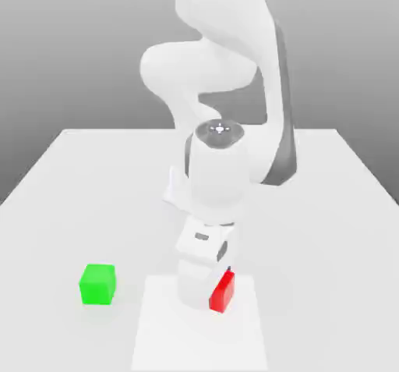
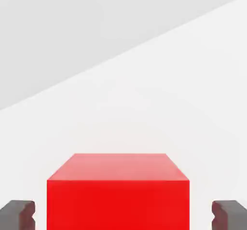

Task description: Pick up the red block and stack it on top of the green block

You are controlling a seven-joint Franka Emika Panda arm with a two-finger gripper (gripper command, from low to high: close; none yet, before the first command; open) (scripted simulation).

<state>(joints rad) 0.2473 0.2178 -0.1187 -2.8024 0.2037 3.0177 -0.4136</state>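
Note:
The red block (image 2: pixel 118 195) sits on the white table between my fingertips, a dark pad (image 2: pixel 17 215) on one side and another (image 2: pixel 230 214) on the other, each a small gap away from its faces. My gripper (image 1: pixel 209 294) is open and lowered to table height around the block. In the exterior view the red block (image 1: pixel 223 291) peeks out at the hand's right side, partly hidden by it. The green block (image 1: pixel 97 283) stands alone on the table toward the exterior view's left, well apart from the hand.
The white table (image 1: pixel 327 207) runs to edges at the back and both sides. A brighter rectangular patch (image 1: pixel 199 335) lies on it under the hand, reaching the front. The arm's body (image 1: pixel 226 90) towers behind the hand.

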